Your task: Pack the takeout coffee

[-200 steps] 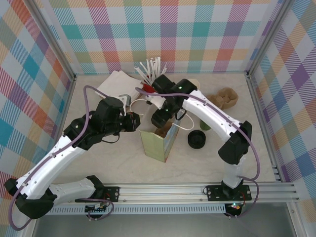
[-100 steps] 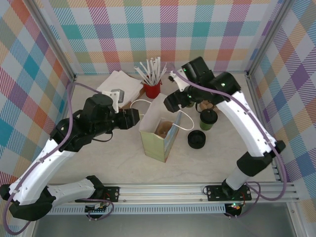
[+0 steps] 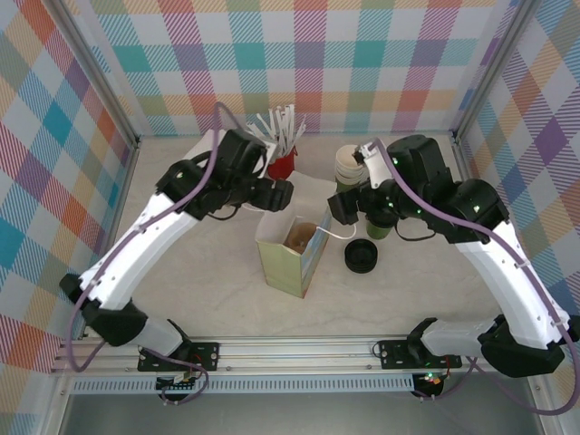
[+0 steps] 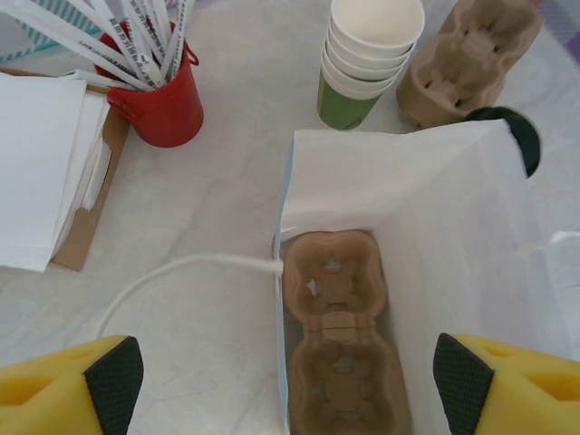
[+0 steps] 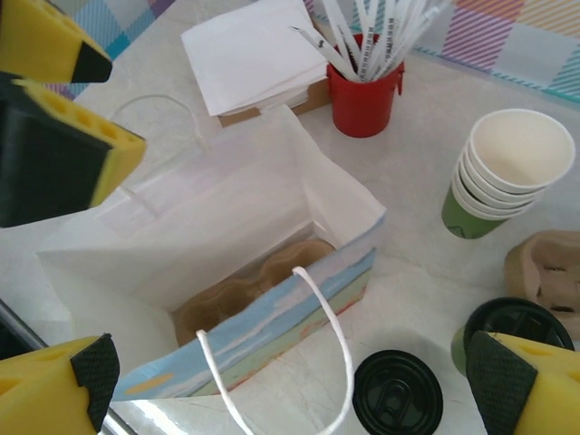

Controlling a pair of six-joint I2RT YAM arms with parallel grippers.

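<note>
Nearest you, the paper bag (image 3: 286, 268) stands upright and open-mouthed on the table (image 3: 208, 281). A cardboard cup carrier (image 4: 337, 335) lies flat on its bottom, and none of its holes holds a cup. One white handle (image 4: 181, 267) droops onto the table on the bag's left side. Just right of the bag lies a loose black lid (image 3: 360, 256).

The takeout coffee (image 5: 504, 319), a green cup with a black lid on it, stands on the table just beyond that loose lid. It is outside the bag and partly under your right arm.

Your left gripper (image 3: 281, 193) hovers over the far left edge of the bag. Its wrist camera looks down into the bag at a slant, and its yellow fingers (image 4: 109, 381) are spread wide with nothing gripped. Your right gripper (image 3: 343, 207) hangs near the bag's far right corner, close to the coffee. Its jaws also stand wide apart and hold nothing.

Farther back, a stack of green cups (image 3: 347, 163) stands beside a red pot of straws (image 3: 281, 165). A pile of white napkins (image 5: 254, 54) lies left of the pot, and a spare carrier (image 4: 471, 59) lies right of the stack.
</note>
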